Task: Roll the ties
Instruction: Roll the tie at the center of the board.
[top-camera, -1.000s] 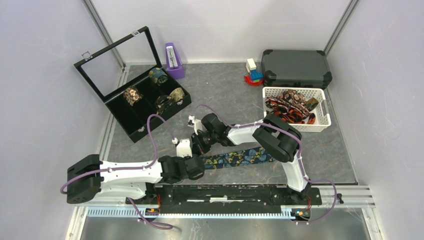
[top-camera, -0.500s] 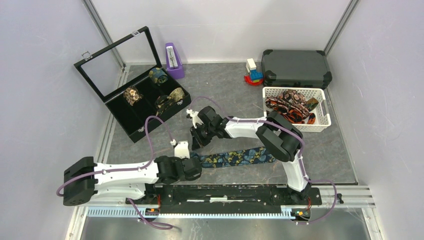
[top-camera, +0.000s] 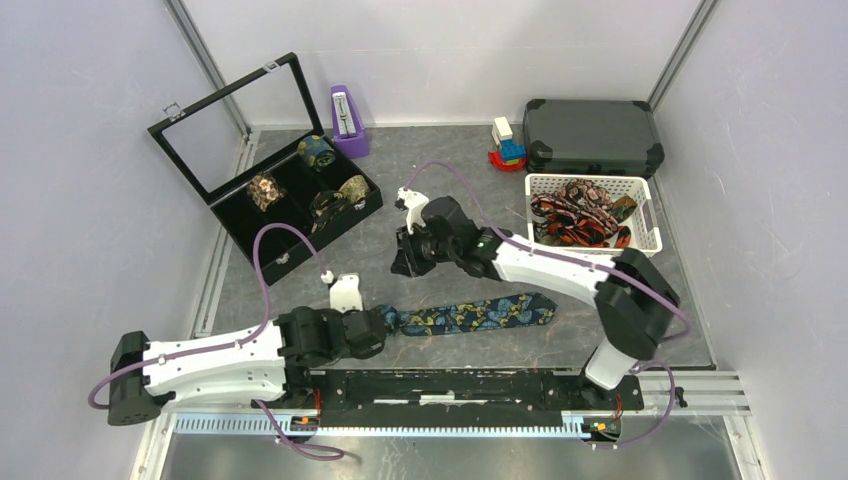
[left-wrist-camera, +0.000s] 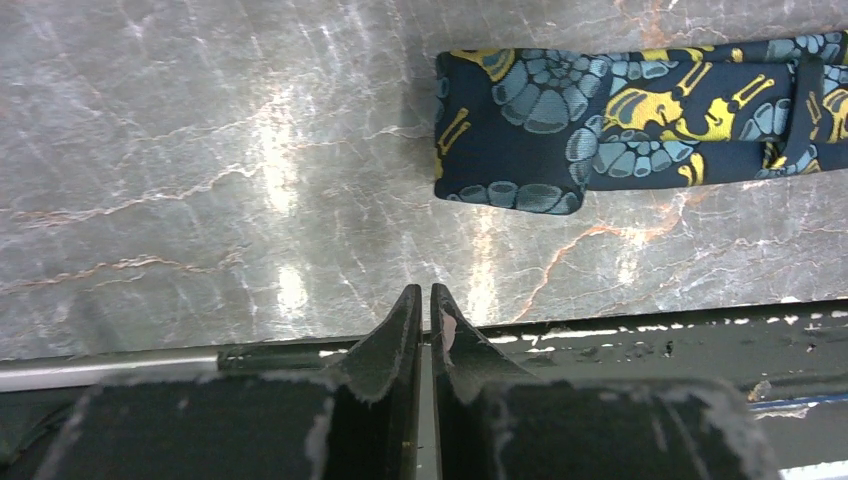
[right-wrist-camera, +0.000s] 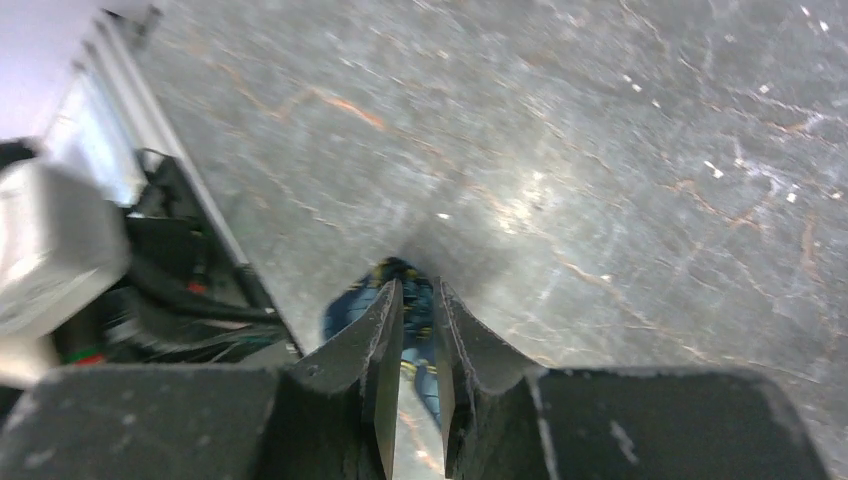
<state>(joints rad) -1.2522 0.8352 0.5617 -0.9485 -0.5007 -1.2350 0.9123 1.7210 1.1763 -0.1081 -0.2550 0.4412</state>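
Two robot arms are shown, the left arm (top-camera: 220, 355) and the right arm (top-camera: 545, 268). Each is built of smooth white shells joined by bulky black joints. A thin purple cable (top-camera: 278, 228) is run along each arm. A small white camera block (top-camera: 346, 292) is carried at each wrist. Both arms are bolted to a black base rail (top-camera: 450, 385). The fingers (left-wrist-camera: 385, 370) are seen as dark wedge-shaped blades, scuffed pale along the edges.

Item count, table area.
I count one flat tie (top-camera: 470, 315), four rolled ties (top-camera: 265, 190) in one box (top-camera: 250, 245), one basket (top-camera: 590, 255) with a tangled heap (top-camera: 575, 215) I cannot count, one case (top-camera: 592, 135), one metronome (top-camera: 347, 120), one block toy (top-camera: 506, 145) and two arms (top-camera: 230, 355).
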